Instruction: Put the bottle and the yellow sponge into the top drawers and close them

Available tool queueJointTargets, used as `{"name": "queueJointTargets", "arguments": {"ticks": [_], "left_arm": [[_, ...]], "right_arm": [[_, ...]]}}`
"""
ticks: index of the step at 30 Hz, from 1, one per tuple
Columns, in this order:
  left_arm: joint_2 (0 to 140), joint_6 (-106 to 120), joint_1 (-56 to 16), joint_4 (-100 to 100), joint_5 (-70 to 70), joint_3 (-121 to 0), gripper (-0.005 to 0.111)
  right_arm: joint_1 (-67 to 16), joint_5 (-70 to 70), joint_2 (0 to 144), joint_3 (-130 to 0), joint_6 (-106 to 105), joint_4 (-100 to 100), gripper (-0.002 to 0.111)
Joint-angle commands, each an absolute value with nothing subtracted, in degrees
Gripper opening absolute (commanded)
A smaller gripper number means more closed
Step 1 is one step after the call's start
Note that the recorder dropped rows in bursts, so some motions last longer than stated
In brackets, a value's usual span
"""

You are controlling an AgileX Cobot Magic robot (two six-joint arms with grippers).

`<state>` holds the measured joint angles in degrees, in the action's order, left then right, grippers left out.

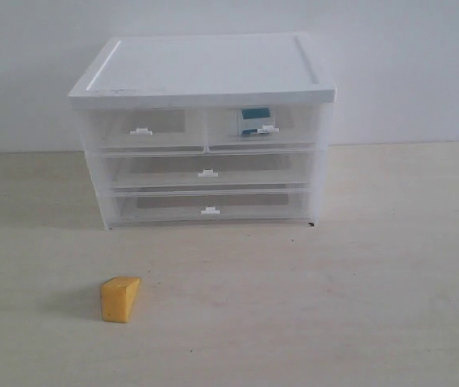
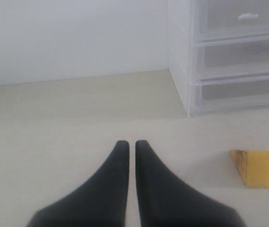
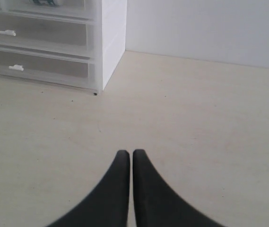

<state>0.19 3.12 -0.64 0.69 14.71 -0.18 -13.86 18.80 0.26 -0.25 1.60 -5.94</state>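
Pointing across the pale wooden tabletop towards its far edge, the left arm's black tapered fingers are pressed together with nothing between them. The right arm's black tapered fingers are together and empty too. The small orange-yellow wedge-shaped foam sponge lies near the front-left corner, well apart from the white-topped clear plastic cabinet by the far edge. The squat white bottle with a teal label sits inside the right-hand clear top drawer. That drawer and the left-hand clear top drawer look pushed in.
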Motion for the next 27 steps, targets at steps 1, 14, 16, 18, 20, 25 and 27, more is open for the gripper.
{"name": "queueJointTargets", "arguments": {"ticks": [1, 14, 16, 18, 20, 25, 27], "left_arm": [[0.0, 1.0, -0.5, -5.2, -1.6, 0.0, 0.004], [0.0, -17.8, -0.5, -7.9, -35.4, -1.2, 0.004], [1.4, -16.6, -0.5, -7.9, -34.8, -4.8, 0.004], [4.6, -13.9, -0.5, -7.9, -32.9, -9.0, 0.004], [9.0, -12.5, -0.5, -7.7, -32.2, -12.7, 0.004], [19.5, -12.5, -0.5, -6.7, -31.9, -18.8, 0.004], [23.4, -12.5, -0.5, -2.7, -28.9, -21.2, 0.004]], "right_arm": [[-13.7, 18.5, 0.0, 0.0, 1.4, -5.8, 0.000], [-13.7, 18.5, 0.0, 0.0, 1.4, -5.8, 0.000], [-13.7, 18.5, 0.0, 0.0, 1.4, -5.8, 0.000], [-13.7, 18.5, 0.0, 0.0, 1.4, -5.8, 0.000], [-13.7, 18.5, 0.0, 0.0, 1.4, -5.8, 0.000], [-13.7, 18.5, 0.0, 0.0, 1.4, -5.8, 0.000], [-13.7, 18.5, 0.0, 0.0, 1.4, -5.8, 0.000]]}}
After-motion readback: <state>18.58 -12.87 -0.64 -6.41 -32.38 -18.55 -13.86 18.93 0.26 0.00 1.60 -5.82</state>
